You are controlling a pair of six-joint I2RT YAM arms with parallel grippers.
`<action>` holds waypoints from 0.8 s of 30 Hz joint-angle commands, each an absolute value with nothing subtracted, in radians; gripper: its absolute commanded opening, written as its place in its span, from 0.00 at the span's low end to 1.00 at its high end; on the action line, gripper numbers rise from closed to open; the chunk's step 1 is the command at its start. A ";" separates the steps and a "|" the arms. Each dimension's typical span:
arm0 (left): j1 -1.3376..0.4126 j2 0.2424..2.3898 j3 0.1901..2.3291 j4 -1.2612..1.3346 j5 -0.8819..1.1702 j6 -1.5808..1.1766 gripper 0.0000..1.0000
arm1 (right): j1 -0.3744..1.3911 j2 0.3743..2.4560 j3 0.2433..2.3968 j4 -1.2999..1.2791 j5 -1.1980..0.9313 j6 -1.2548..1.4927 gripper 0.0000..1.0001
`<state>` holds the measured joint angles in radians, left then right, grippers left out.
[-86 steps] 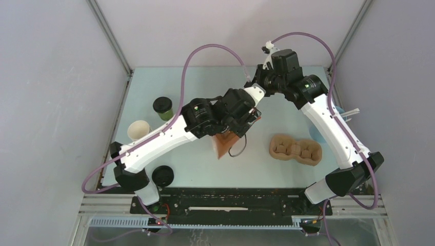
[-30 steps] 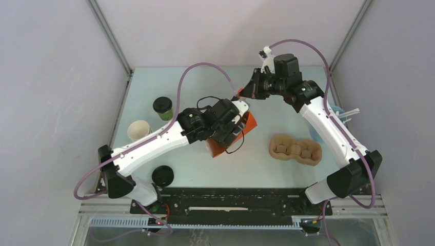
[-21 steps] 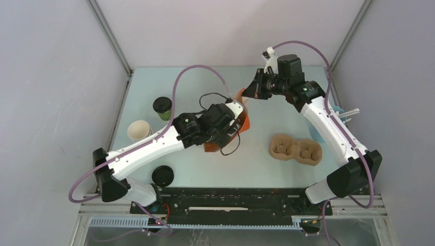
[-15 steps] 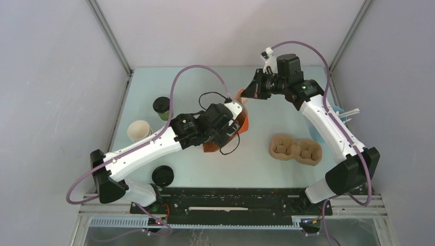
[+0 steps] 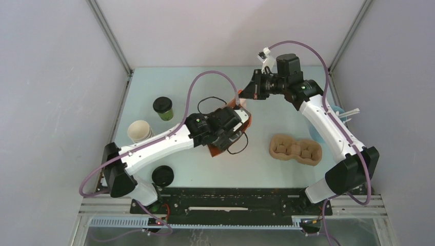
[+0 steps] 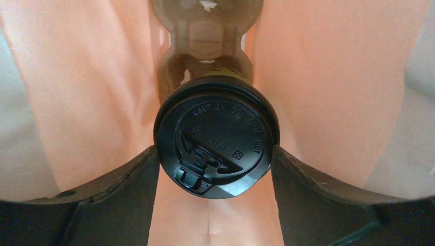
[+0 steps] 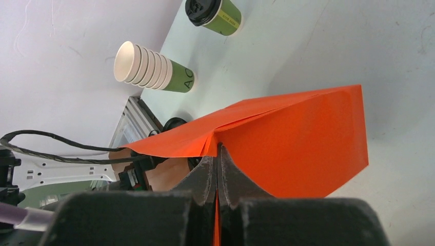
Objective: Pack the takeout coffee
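Observation:
My left gripper (image 6: 215,154) is shut on a takeout coffee (image 6: 216,134), an olive-green cup with a black lid, one finger on each side. It holds the cup inside an orange paper bag (image 6: 318,77). A brown cardboard carrier (image 6: 208,38) lies deeper in the bag. My right gripper (image 7: 218,154) is shut on the upper edge of the orange bag (image 7: 302,138) and holds it open. In the top view the left gripper (image 5: 228,134) is partly hidden in the bag (image 5: 245,117). A second lidded coffee (image 5: 163,107) stands at the far left and also shows in the right wrist view (image 7: 213,13).
A stack of lidless cups (image 5: 139,130) stands upright at the left and also shows in the right wrist view (image 7: 154,69). A loose black lid (image 5: 163,176) sits near the front left. A second cardboard carrier (image 5: 296,148) lies at the right.
My left wrist with the cup has shifted a little left and nearer, and its elbow has swung in. My right gripper has stayed shut on the bag's edge, which moved slightly.

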<state>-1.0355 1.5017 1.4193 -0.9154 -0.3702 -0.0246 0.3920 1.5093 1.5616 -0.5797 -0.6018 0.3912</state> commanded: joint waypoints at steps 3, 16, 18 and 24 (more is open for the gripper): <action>-1.031 1.526 1.457 -0.934 -0.429 -0.003 0.45 | 0.392 1.456 1.532 -0.486 -0.666 0.339 0.00; -1.029 1.444 1.276 -0.750 -0.464 0.068 0.46 | 0.453 1.384 1.454 -0.436 -0.545 0.362 0.00; -1.029 1.449 1.273 -0.759 -0.469 0.071 0.46 | 0.442 1.388 1.450 -0.430 -0.555 0.370 0.00; -1.022 1.457 1.265 -0.746 -0.480 0.055 0.46 | 0.421 1.388 1.450 -0.411 -0.604 0.388 0.00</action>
<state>-1.0309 1.4891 1.2816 -0.7959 -0.4683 0.0376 0.4313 1.4128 1.4441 -0.4744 -0.5415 0.3542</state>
